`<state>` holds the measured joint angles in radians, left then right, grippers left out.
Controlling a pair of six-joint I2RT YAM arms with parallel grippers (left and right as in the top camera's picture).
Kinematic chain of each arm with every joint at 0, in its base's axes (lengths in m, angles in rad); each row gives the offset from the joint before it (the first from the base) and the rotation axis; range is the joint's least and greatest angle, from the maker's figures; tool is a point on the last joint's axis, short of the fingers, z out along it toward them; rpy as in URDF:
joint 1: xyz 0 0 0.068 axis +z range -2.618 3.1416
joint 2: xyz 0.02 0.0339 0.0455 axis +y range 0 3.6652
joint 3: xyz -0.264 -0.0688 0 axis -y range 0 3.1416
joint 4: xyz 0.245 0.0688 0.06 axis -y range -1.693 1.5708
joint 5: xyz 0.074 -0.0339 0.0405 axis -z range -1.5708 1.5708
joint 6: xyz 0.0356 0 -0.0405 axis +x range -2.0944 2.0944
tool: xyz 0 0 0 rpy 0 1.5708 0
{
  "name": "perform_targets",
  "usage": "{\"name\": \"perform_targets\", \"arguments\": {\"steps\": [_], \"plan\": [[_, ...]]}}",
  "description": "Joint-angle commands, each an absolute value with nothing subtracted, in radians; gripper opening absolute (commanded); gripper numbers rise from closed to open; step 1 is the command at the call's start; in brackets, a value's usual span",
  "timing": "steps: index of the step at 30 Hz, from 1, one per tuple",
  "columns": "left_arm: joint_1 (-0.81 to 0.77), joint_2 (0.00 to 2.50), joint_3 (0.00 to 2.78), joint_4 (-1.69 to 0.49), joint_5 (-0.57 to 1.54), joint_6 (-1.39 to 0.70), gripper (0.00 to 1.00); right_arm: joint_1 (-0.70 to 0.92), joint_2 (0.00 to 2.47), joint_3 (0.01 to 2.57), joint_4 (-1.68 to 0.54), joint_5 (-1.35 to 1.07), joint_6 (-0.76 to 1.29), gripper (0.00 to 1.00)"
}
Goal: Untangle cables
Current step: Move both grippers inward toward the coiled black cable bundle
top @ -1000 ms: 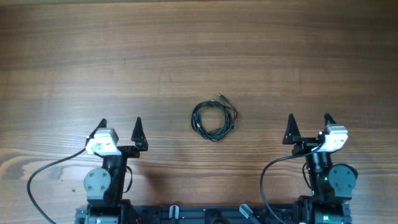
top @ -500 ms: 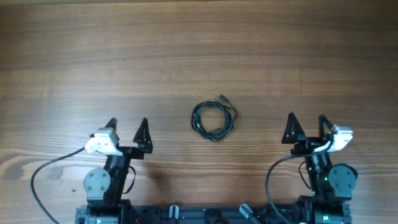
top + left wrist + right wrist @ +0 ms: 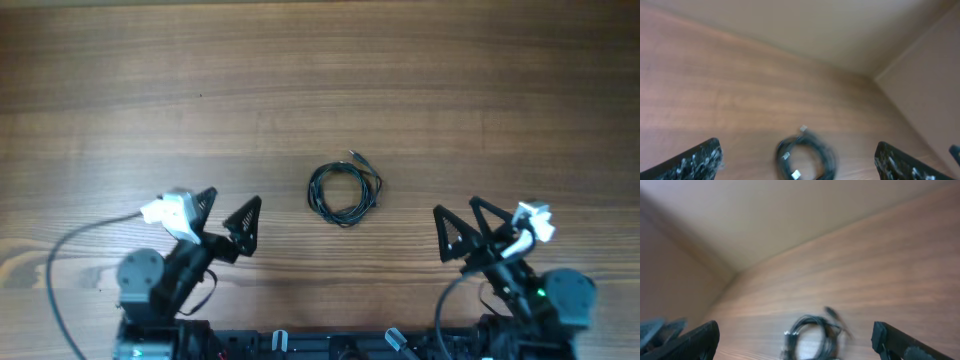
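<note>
— What do the cables look like?
— Very thin black wires, wound together into one small, loose, roughly round coil, lying flat on the wooden table.
— Where on it?
— About the middle, a little towards the near edge. One plug tip sticks out at the coil's far right. The blurred left wrist view shows pale tips within the loop too.

The cables lie in 1 coil on the table near its middle, between the 2 grippers and slightly farther from the robot's base, with the left gripper apart to their left and the right gripper apart to their right.
</note>
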<state>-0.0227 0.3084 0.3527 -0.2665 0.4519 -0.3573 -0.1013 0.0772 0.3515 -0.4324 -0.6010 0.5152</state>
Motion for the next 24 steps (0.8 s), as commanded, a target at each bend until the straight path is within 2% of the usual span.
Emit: {"name": "perform_targets", "arguments": {"steps": [1, 4, 6, 10, 16, 18, 19, 20, 22, 24], "plan": [[-0.057, 0.471, 0.578, -0.350, 0.508, -0.346, 1.00, -0.106, 0.195, 0.582, -0.548, -0.762, 0.471, 1.00], [-0.098, 0.591, 0.737, -0.485, 0.508, -0.345, 1.00, -0.106, 0.325, 0.759, -0.764, -0.839, 0.440, 1.00], [-0.125, 0.653, 0.806, -0.565, 0.508, -0.345, 1.00, -0.106, 0.442, 0.865, -0.939, -0.839, 0.297, 1.00], [-0.141, 0.674, 0.809, -0.604, 0.542, -0.352, 1.00, -0.106, 0.537, 0.875, -1.013, -0.834, 0.286, 1.00], [-0.141, 0.673, 0.808, -0.666, 0.598, -0.348, 1.00, -0.106, 0.656, 0.873, -1.122, -0.760, 0.106, 1.00], [-0.141, 0.674, 0.808, -0.696, 0.591, -0.347, 0.80, -0.106, 0.694, 0.873, -1.162, -0.685, 0.077, 1.00], [-0.141, 0.676, 0.808, -0.714, 0.580, -0.344, 0.77, -0.106, 0.715, 0.873, -1.186, -0.654, 0.064, 1.00], [-0.141, 0.677, 0.808, -0.736, 0.556, -0.345, 0.77, -0.106, 0.738, 0.873, -1.209, -0.641, 0.021, 0.99], [-0.141, 0.687, 0.808, -0.788, 0.487, -0.344, 0.84, -0.103, 0.787, 0.873, -1.235, -0.670, -0.046, 1.00], [-0.141, 0.706, 0.808, -0.814, 0.437, -0.344, 0.85, -0.088, 0.831, 0.873, -1.249, -0.717, -0.087, 1.00]]}}
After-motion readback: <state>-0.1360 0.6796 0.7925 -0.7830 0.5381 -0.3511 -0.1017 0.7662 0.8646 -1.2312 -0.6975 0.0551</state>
